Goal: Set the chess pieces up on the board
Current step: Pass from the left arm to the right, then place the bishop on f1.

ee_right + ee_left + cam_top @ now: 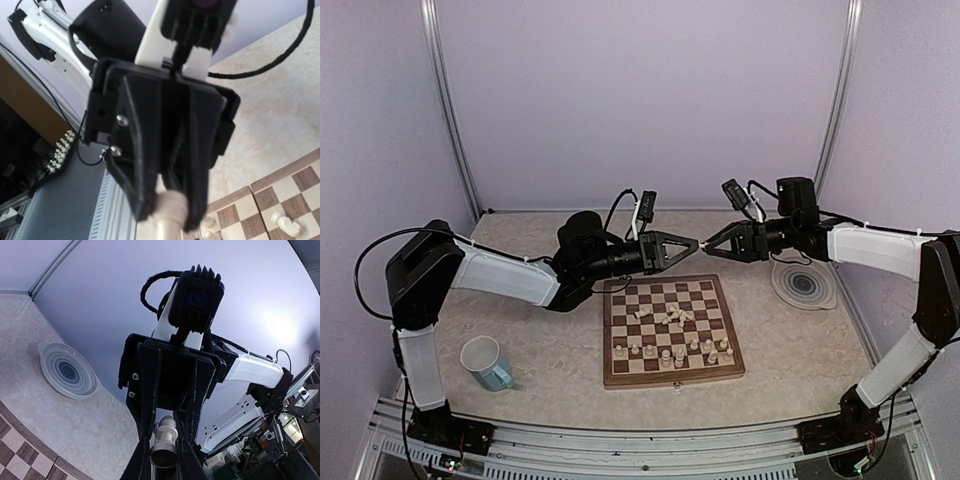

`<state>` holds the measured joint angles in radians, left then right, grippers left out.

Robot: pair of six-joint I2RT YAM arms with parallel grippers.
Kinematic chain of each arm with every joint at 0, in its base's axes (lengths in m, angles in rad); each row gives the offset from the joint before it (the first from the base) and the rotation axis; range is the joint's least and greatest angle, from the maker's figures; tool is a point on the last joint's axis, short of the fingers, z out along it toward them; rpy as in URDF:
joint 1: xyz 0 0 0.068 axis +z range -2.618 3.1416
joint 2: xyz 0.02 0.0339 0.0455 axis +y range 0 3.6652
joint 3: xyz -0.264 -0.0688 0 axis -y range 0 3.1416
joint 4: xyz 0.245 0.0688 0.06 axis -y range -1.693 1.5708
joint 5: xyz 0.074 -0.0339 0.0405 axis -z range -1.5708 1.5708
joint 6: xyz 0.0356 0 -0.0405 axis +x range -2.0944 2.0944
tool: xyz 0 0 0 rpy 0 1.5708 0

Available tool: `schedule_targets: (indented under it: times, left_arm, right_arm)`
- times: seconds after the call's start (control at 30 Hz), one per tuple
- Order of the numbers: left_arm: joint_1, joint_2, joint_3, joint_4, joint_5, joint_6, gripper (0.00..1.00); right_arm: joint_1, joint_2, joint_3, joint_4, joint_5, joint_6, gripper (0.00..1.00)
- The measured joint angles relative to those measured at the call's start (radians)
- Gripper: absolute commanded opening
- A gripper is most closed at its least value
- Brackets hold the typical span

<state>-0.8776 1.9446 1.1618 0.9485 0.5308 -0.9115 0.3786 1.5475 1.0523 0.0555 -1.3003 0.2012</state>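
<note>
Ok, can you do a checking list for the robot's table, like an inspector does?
Surface: beige marbled table, no spills seen.
Job's things: board lies flat; chess pieces on it, the near ones upright, a few tipped over in the middle; one piece is up in the air.
Clutter: cup near the left arm, ringed plate right of the board.
Grippers: left gripper shut on one piece; right gripper tip to tip with it, fingers either side of that piece, grip unclear.
Cables: black cables loop along both arms, off the board.
Surroundings: plain pale walls.
</note>
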Motion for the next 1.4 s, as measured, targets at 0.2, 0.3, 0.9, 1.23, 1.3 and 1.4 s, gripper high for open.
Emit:
schedule_targets:
  times: [0.2, 0.3, 0.9, 1.23, 1.3, 1.4]
  left_arm:
    - [-0.002, 0.008, 0.0, -0.006, 0.0, 0.0, 0.09]
    - [-0.005, 0.008, 0.002, -0.005, -0.004, 0.0, 0.11]
    - [0.069, -0.221, -0.042, -0.453, -0.209, 0.3, 0.52]
    - [0.197, -0.423, 0.031, -0.822, -0.477, 0.537, 0.54]
    - [0.215, -0.441, 0.031, -0.859, -0.51, 0.562, 0.55]
    - [0.227, -0.466, 0.03, -0.9, -0.555, 0.594, 0.55]
  right_arm:
    - [0.0, -0.003, 0.0, 0.012, 0.005, 0.011, 0.16]
    - [0.0, -0.004, 0.0, 0.016, 0.011, 0.018, 0.06]
    - [0.041, -0.014, 0.3, -0.601, 0.457, -0.62, 0.0]
    - [0.329, -0.01, 0.301, -0.905, 0.833, -0.932, 0.0]
    - [0.383, -0.001, 0.296, -0.934, 0.886, -0.954, 0.0]
    - [0.467, 0.028, 0.28, -0.971, 0.971, -0.975, 0.0]
